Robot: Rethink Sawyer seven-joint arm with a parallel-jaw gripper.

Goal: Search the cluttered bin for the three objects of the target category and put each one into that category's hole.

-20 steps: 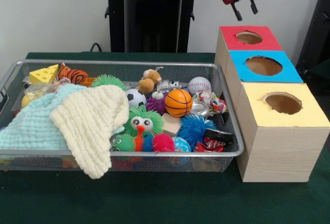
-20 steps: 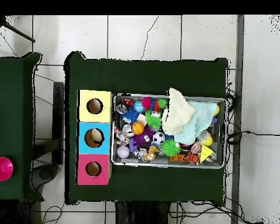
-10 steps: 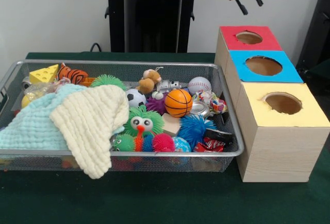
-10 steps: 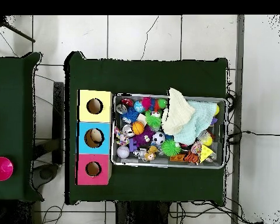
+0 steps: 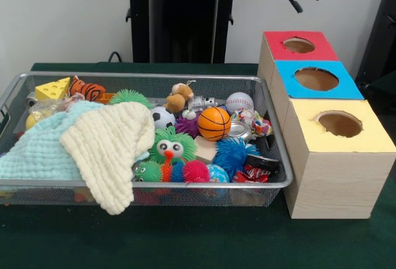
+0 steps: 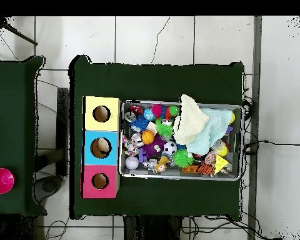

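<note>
A wire bin point(image 5: 148, 183) sits on the tabletop point(image 5: 185, 244), toys inside, cloths point(image 5: 93, 142) at its left; three boxes point(image 5: 322, 127) stand right beside it.

This place looks like a robotics lab. The desk point(image 6: 159, 78) is covered with dark green cloth and stands on a floor of pale tiles point(image 6: 140, 37). Beside the desk, cables point(image 6: 265, 144) run loose over the tiles. On the desk, a wire bin point(image 5: 148, 185) of toys sits next to three wooden boxes point(image 5: 328, 157) with coloured tops and round holes. Behind the desk rises a black pedestal point(image 5: 182, 18) against a plain white wall point(image 5: 62, 15).
</note>
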